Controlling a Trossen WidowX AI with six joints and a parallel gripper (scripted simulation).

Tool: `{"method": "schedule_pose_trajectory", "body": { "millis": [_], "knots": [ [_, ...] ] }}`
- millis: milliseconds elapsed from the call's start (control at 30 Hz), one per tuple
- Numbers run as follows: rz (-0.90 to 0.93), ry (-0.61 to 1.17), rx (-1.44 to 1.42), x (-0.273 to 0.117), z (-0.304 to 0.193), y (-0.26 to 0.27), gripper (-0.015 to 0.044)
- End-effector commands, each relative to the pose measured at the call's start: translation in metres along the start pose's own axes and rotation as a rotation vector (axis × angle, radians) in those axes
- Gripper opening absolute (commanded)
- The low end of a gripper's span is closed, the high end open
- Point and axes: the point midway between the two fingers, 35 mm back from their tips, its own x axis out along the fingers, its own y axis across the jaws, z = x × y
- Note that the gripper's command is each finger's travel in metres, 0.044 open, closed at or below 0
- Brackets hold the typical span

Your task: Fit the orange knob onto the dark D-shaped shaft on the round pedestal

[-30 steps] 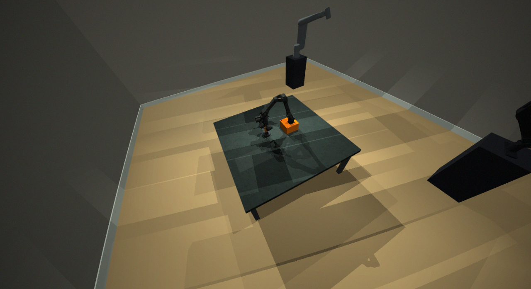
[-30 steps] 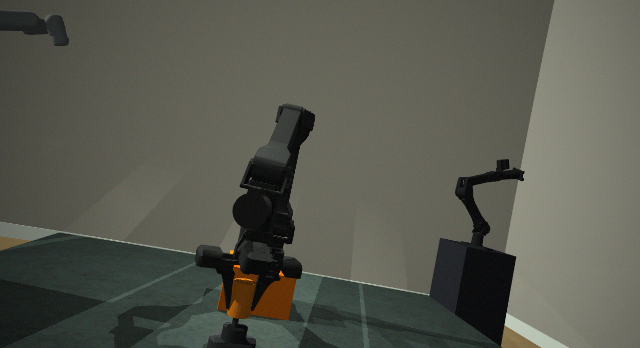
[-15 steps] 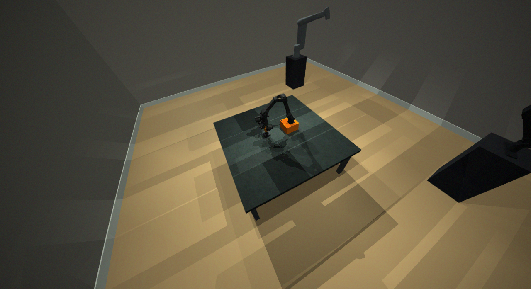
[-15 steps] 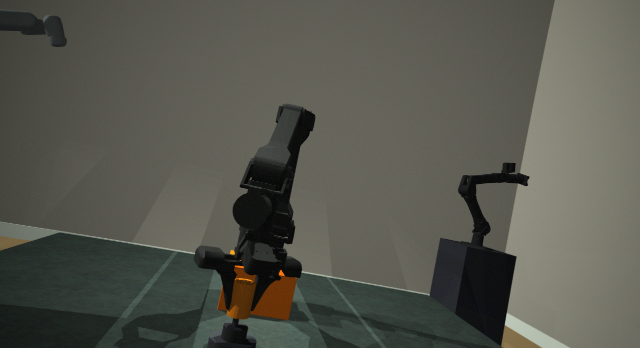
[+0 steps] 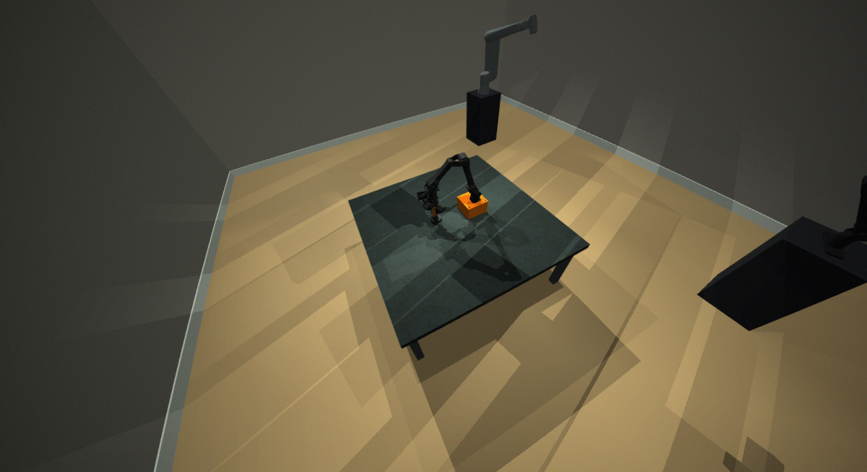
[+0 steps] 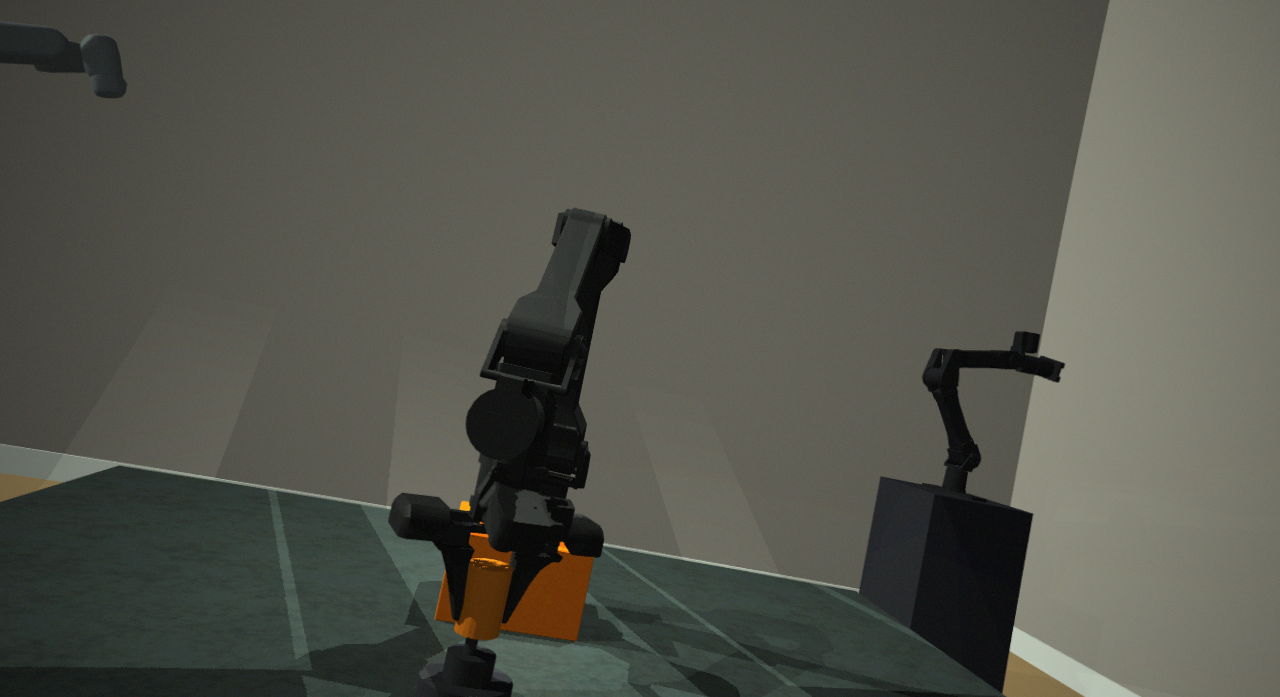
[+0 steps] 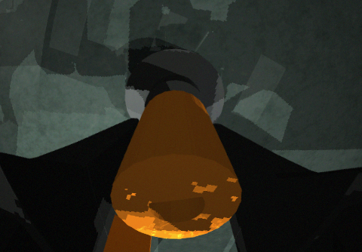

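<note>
My gripper (image 5: 433,212) (image 6: 483,618) (image 7: 175,128) is shut on the orange knob (image 6: 488,594) (image 7: 177,142), one finger on each side. The knob is a nearly upright cylinder; a D-shaped mark shows on its top in the wrist view. It is over the round dark pedestal (image 5: 435,220) (image 6: 467,669) (image 7: 181,61). A short length of dark shaft (image 6: 470,643) shows between the knob's lower end and the pedestal, so the knob is not against the pedestal. How far the shaft's tip is inside the knob, and its flat side, are hidden.
My arm stands on an orange block (image 5: 472,206) (image 6: 547,608) behind the pedestal, on the dark green table (image 5: 418,299) (image 6: 179,559). Other arms stand on dark plinths (image 5: 483,120) (image 6: 939,568) away from the table. Patchy shadows cross the table.
</note>
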Motion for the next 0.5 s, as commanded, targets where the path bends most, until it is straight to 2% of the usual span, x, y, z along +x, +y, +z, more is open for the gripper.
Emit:
{"method": "schedule_pose_trajectory", "body": {
  "millis": [0, 467],
  "knots": [
    [0.001, 0.0, -0.007, 0.0012, -0.0011, 0.0007, 0.0],
    [0.001, -0.001, -0.007, 0.0008, 0.0019, -0.001, 0.0]
  ]
}}
